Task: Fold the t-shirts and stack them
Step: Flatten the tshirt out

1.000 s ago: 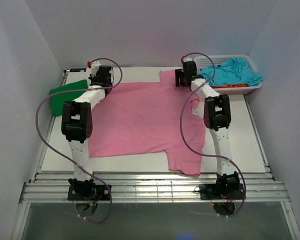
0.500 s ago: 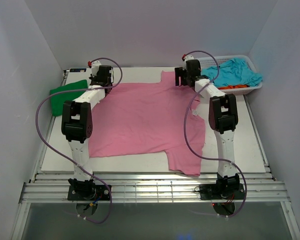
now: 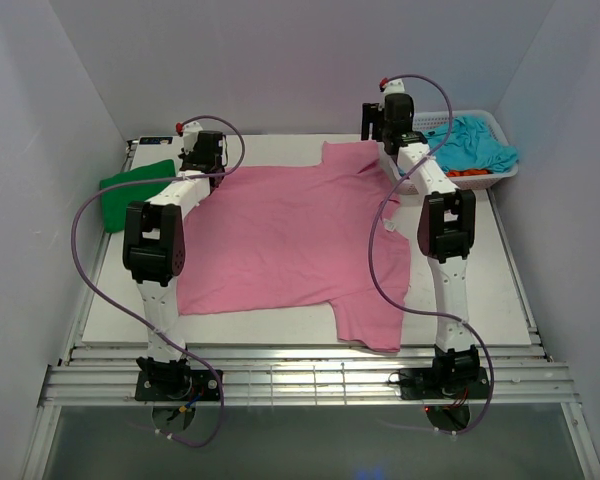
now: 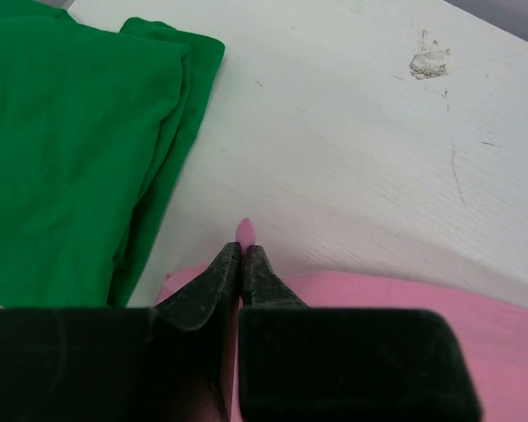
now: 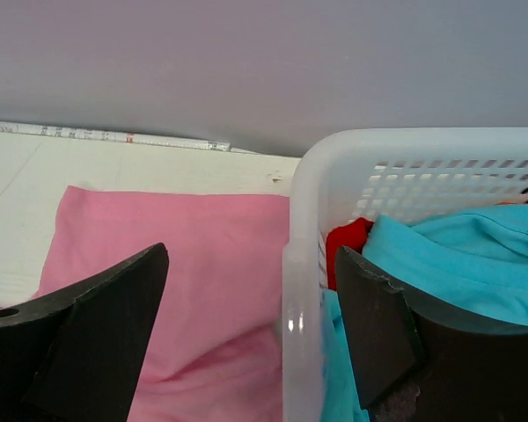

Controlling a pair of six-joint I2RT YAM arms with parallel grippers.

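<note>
Right hand has risen, wide, over the basket corner; left hand pinches the pink t-shirt.

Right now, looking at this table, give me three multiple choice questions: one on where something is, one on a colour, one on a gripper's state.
1. Where is the green shirt? A in the basket; B on the table, left of the pink shirt; C under the pink shirt.
2. Which shirt lies on top in the basket? A the turquoise shirt; B the pink shirt; C the green shirt.
3. The right gripper is: A open; B shut on the pink shirt; C shut on the basket.
Answers: 1 B, it lies folded near the far left edge. 2 A, turquoise cloth is uppermost there. 3 A, its jaws stand wide apart, holding nothing.
</note>
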